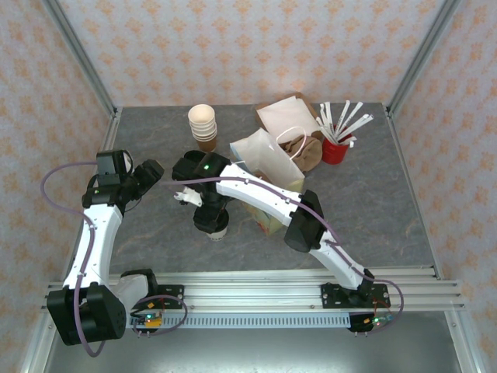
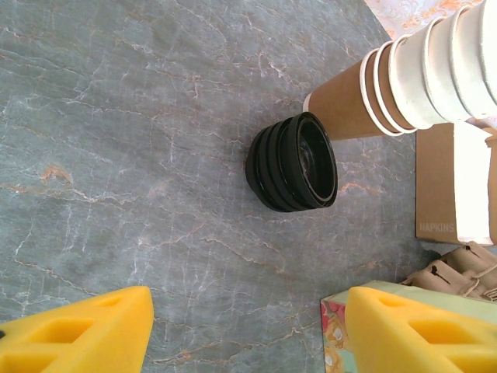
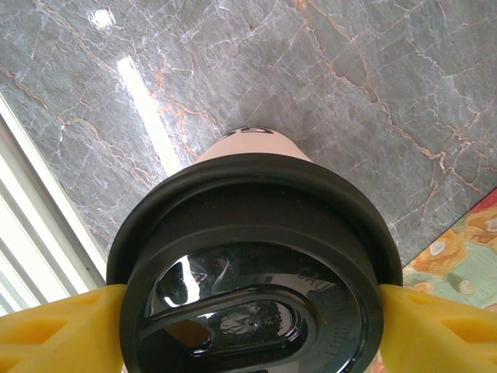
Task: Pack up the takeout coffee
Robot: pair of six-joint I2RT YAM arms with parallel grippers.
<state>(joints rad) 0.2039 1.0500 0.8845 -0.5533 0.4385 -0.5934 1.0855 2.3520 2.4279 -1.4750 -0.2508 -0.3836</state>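
From above, the right gripper [image 1: 211, 219] sits directly over the takeout coffee [image 1: 221, 231]. At the left wrist, the left gripper [image 2: 248, 322] is spread wide, stacked black lids [image 2: 293, 163] lying ahead of it. At the right wrist, yellow fingers [image 3: 66, 330] pinch the coffee's lid between them.

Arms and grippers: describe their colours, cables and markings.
The left arm and right arm have white shells with black joints and bases. A lilac cable loops along each. A green light glows near the right wrist. The left fingers and right fingers are bright yellow blocks.
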